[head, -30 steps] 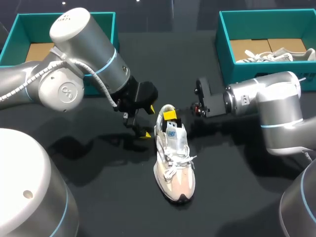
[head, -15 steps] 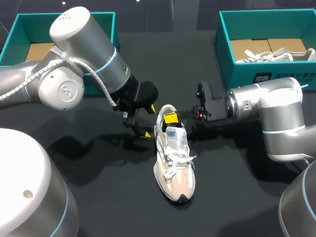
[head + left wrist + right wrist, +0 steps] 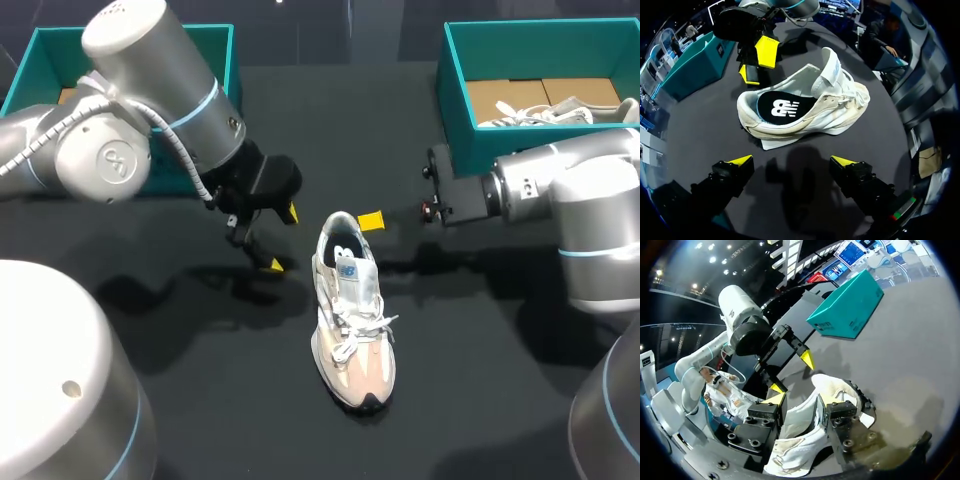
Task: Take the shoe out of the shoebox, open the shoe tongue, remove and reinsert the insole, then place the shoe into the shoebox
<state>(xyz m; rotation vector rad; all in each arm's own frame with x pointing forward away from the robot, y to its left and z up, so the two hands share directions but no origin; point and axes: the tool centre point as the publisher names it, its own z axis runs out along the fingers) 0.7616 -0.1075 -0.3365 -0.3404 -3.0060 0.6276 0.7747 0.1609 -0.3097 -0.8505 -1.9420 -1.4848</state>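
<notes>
— Where on the bench (image 3: pixel 480 380)?
— Mid-bench, upright on its sole: the shoe (image 3: pixel 352 310), toe toward the near edge, heel toward the far edge.
— Make and shape?
— Pale mesh with suede-like panels, a low runner's form. White laces (image 3: pixel 358 328) loosely tied, tongue (image 3: pixel 832 70) standing up, dark insole (image 3: pixel 782 106) flat inside.
— Around it?
— At the far left corner, the left shoebox (image 3: pixel 28 82): teal walls, a brown floor. At the far right corner, the right shoebox (image 3: pixel 456 90): same teal, with a second shoe (image 3: pixel 565 110) on cardboard (image 3: pixel 520 95).
— In the way?
— Left jaws off the heel toward the left edge, released and spread wide, yellow tips (image 3: pixel 740 161) well apart, grasping nothing. Right jaws near the heel toward the right edge, also released. In the head view, one tip (image 3: pixel 371 220) close by the collar yet apart from it. Nothing lying on the shoe itself.
</notes>
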